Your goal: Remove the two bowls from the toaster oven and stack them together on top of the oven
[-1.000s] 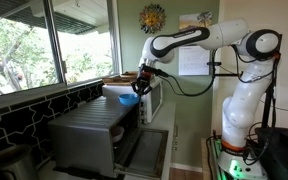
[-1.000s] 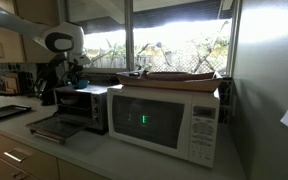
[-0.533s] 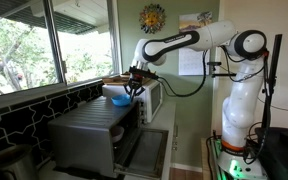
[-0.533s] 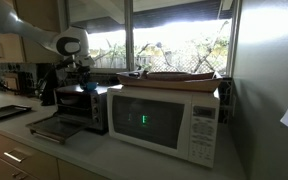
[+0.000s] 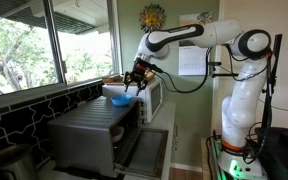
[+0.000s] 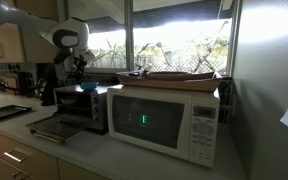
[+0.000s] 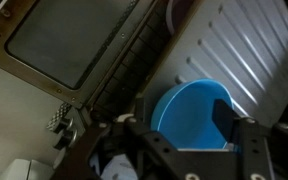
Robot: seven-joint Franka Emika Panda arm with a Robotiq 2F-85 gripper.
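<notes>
A light blue bowl (image 7: pixel 191 105) sits upright on the ribbed metal top of the toaster oven (image 7: pixel 246 48). In the wrist view it lies directly between the jaws of the gripper (image 7: pixel 182 128). The jaws are spread wide, one dark finger (image 7: pixel 225 117) overlapping the bowl's rim on one side and the other finger standing just off the opposite rim. Whether either finger touches the bowl cannot be told.

In an exterior view the gripper (image 5: pixel 134 84) hangs just above the blue bowl (image 5: pixel 117 99), which rests near the front edge of the oven's top (image 5: pixel 84 125). Below and ahead of the jaws the oven's door (image 7: pixel 64 45) hangs open, its glass pane facing up.

In an exterior view a white microwave (image 6: pixel 169 120) stands beside the oven (image 6: pixel 82 108), well apart from the jaws, with a flat wooden tray (image 6: pixel 179 76) on top.
</notes>
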